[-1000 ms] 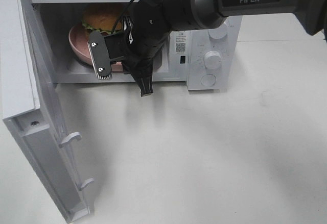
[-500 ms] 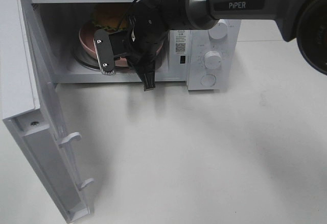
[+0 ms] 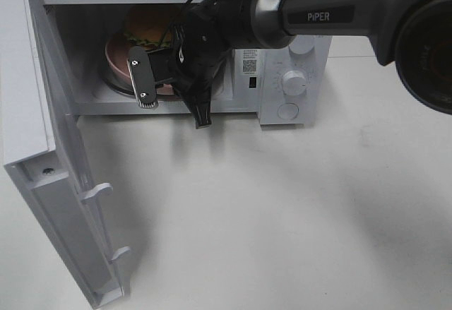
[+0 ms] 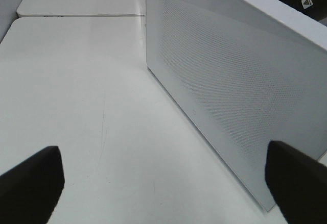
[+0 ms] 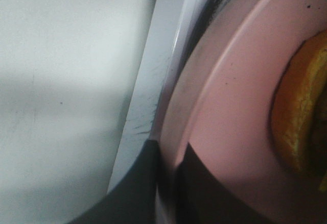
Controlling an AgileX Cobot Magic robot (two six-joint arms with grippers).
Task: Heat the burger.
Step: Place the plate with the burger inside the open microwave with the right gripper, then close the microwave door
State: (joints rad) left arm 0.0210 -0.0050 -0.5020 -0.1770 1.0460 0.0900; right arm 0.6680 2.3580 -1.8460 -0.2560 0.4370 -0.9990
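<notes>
A white microwave [image 3: 293,112] stands on a white table [image 3: 282,218], its door [image 3: 32,105] swung wide open. The right gripper [image 5: 167,183] is clamped on the rim of a pink plate [image 3: 113,54] that carries the burger [image 3: 145,26]. Over the last second the plate has barely moved within the cavity, and the burger sits well inside. The left gripper [image 4: 163,183] hangs empty near the door, jaws spread wide. Loading looks nearly done; letting go of the plate, withdrawing and shutting the door likely remain.
</notes>
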